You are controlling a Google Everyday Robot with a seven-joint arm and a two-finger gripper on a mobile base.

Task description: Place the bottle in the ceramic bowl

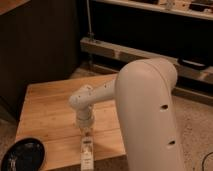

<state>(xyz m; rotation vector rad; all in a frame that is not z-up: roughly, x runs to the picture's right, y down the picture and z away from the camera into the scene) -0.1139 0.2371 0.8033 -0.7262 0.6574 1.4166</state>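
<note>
One bottle, one ceramic bowl — gripper at bottle's far end.

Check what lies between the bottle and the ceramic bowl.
Only bare wooden tabletop separates the bottle from the ceramic bowl in the camera view; the gripper is at the bottle's far end.

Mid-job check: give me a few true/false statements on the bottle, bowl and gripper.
1. The bottle is in the bowl. False: it is outside it, near the table's front edge.
2. The gripper is close to the bottle. True.
3. The gripper hangs over the bowl. False: it is off to the bowl's right in the view.
4. The bowl is left of the bottle in the view. True.
</note>
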